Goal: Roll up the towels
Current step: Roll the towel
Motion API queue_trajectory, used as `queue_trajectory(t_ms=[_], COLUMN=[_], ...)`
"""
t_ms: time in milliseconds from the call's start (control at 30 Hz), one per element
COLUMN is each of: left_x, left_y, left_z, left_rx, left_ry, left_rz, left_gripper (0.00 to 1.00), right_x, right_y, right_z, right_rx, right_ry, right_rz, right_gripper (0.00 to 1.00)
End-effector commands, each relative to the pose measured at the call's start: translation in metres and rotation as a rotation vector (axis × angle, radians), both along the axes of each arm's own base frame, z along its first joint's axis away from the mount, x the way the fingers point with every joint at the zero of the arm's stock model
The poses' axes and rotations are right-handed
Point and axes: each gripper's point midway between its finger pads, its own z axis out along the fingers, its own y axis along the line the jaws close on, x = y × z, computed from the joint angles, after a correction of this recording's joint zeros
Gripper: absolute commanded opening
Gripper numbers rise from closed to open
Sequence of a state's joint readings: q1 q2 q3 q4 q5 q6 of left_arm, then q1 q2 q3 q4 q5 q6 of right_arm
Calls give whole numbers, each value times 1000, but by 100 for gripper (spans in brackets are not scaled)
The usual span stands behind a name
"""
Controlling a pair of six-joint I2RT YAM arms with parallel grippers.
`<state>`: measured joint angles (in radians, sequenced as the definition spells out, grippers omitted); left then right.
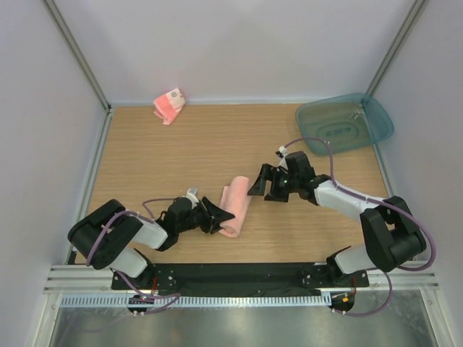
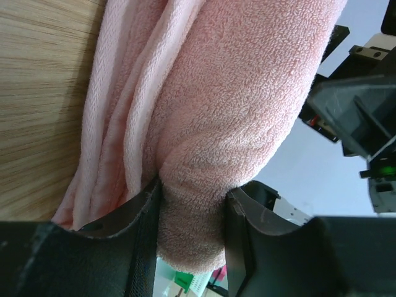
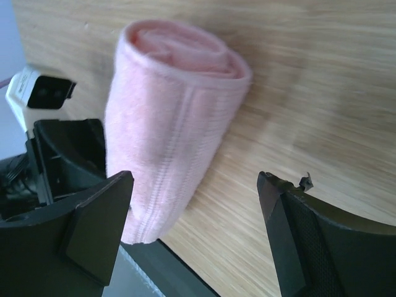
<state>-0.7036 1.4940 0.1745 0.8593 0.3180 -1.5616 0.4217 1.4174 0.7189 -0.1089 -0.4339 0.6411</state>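
Altogether two towels (image 1: 170, 105) (rolled towel (image 1: 235, 207) in left claw (image 1: 217, 215)).

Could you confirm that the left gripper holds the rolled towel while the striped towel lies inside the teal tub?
No: the top view shows the striped towel at the far left of the table, outside the teal tub; the rest holds.

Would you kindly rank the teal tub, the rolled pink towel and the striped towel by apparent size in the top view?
1. teal tub
2. rolled pink towel
3. striped towel; it lies bunched at the far edge, so this last gap is unsure.
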Motion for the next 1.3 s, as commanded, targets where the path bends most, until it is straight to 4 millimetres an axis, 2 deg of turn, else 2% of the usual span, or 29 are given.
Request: queue_trajectory(t_ms=[0, 33, 100, 167, 267, 433, 467, 500, 533, 633, 667, 733, 767, 833, 900, 933, 1033, 1100, 1167, 1267], left_x=[-50, -50, -51, -50, -54, -55, -56, -47, -49, -45, -44, -46, -46, -45, -45, -45, -47, -49, -49, -48], left_y=[38, 40, 43, 45, 51, 50, 52, 47, 48, 45, 44, 46, 46, 45, 44, 44, 45, 47, 47, 48], left_z=[-77, -78, -80, -80, -86, -84, -89, -79, -82, -74, -70, -65, -63, -60, -58, -57, -58, -62, -64, -70], left_rx=[208, 205, 190, 172, 158, 90, 89, 34, 22, -17, -31, -50, -61, -70, -80, -81, -66, -40, -28, 5], left_ry=[292, 295, 316, 324, 379, 402, 422, 381, 413, 393, 389, 394, 392, 390, 384, 379, 358, 348, 337, 327], left_rz=[-10, -5, 12, 25, 31, 34, 47, 55, 53, 47, 41, 48, 46, 49, 43, 39, 27, 12, 8, 4], left_gripper=[8, 8, 7, 5, 2, 1, 0, 0, 0, 1, 2, 2, 4, 6, 15, 22, 36, 51, 56, 79], right_x=[9, 5, 8, 5, 5, 2, 1, 0, -2, -7, -6, -11, -8, -13, -11, -10, -5, 0, -1, 4], right_y=[40, 42, 50, 53, 55, 59, 62, 63, 64, 70, 73, 75, 79, 83, 89, 90, 92, 90, 87, 88], right_z=[23, 10, 10, -1, -8, -13, -14, -17, -19, -28, -26, -36, -31, -40, -39, -45, -49, -52, -56, -53], right_rx=[150, 150, 181, 177, 184, 213, 223, 226, 232, 246, 267, 268, 296, 302, 325, 315, 292, 254, 218, 192], right_ry=[-118, -91, -115, -98, -99, -112, -120, -118, -115, -112, -129, -114, -136, -118, -125, -114, -109, -112, -97, -111], right_rz=[49, 50, 54, 61, 58, 64, 69, 69, 70, 77, 78, 79, 75, 77, 76, 74, 70, 63, 63, 69], right_gripper=[89, 89, 90, 90, 90, 90, 90, 90, 90, 90, 90, 90, 90, 87, 79, 66, 55, 53, 51, 50])
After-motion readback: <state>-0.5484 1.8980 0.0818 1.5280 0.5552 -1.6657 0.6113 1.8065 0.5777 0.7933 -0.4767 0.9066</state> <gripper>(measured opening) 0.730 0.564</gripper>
